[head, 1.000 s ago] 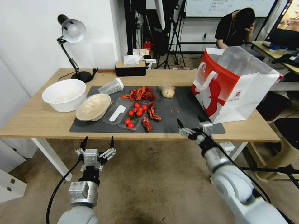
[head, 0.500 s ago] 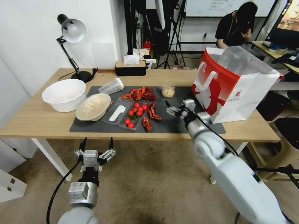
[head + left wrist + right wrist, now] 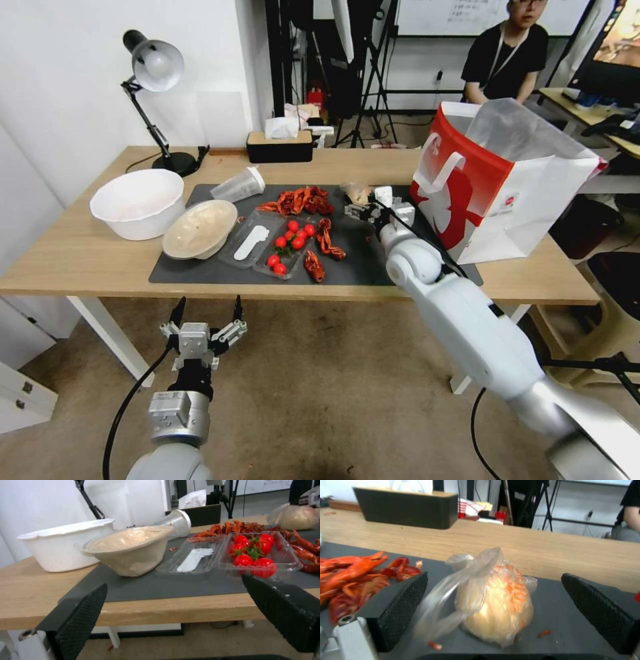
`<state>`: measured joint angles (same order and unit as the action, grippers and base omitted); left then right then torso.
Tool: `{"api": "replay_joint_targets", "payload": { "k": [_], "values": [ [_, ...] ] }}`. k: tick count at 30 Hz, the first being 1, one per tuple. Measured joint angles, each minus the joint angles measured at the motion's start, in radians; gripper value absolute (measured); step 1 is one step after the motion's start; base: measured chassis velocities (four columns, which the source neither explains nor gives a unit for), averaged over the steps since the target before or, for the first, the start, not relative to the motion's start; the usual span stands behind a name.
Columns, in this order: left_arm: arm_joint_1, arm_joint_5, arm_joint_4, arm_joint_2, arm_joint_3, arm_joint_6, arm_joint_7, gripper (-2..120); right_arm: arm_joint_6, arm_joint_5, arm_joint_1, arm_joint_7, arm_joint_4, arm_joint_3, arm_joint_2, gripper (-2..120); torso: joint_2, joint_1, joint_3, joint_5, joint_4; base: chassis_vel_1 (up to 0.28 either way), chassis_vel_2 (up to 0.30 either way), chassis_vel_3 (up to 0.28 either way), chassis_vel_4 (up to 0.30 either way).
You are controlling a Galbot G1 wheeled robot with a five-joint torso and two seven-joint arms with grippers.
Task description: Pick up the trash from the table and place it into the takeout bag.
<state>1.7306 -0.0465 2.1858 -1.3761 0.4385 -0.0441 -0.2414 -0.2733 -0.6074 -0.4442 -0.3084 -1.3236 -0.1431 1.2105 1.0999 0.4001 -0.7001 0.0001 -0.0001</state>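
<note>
- Below the near edge of the table (image 3: 80,267), on the robot's left, the left gripper (image 3: 207,313) hangs parked with its fingers spread and nothing between them; from its wrist view it faces the desk front.
- On the left part of the dark mat (image 3: 373,257), beside the big white bowl (image 3: 137,202), lies the beige round bowl (image 3: 199,229), open side up; behind it the clear plastic cup with white lid (image 3: 238,185) lies toppled; both are trash not yet gathered.
- Toward the middle sit a clear tray of cherry tomatoes (image 3: 290,248) and a scatter of red crayfish shells (image 3: 299,199).
- Right of the middle, at the mat's far edge, the pale plastic-wrapped lump (image 3: 495,602) rests on the mat; it is a soft, yellowish mass with orange flecks in a loose, crinkled film knotted at the top.
- Just beside it is the right gripper (image 3: 363,208); its fingers are wide apart and bracket the lump on both sides without touching it; I judge this the reach before the grasp.
- The next move would need the fingers to advance a little and close gently on the body, not only on the slack film, which could slip.
- At the far right stands the takeout bag (image 3: 497,180), upright, mouth open, near the lump.
</note>
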Motion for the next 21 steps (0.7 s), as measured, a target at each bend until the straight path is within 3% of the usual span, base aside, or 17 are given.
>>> {"api": "replay_joint_targets", "payload": {
  "k": [8,16,21],
  "values": [
    [0.001,0.0,0.005,0.002,0.005,-0.005,-0.001,100,-0.026,-0.037,0.089,0.051,0.148,-0.038,0.029,100,0.0,0.0,0.0,0.0,0.0,0.0,0.0,0.0,0.0],
    [0.003,0.001,0.005,0.003,0.001,-0.011,-0.003,100,-0.078,-0.072,0.12,0.09,0.219,-0.042,0.048,100,0.0,0.0,0.0,-0.0001,0.0,0.0,0.0,0.0,0.0],
    [0.002,-0.001,0.004,0.005,0.004,-0.011,-0.004,100,-0.092,-0.083,0.123,0.104,0.235,-0.042,0.057,84,0.0,0.0,0.0,0.0,0.0001,0.0,0.0,0.0,0.0]
  ]
}}
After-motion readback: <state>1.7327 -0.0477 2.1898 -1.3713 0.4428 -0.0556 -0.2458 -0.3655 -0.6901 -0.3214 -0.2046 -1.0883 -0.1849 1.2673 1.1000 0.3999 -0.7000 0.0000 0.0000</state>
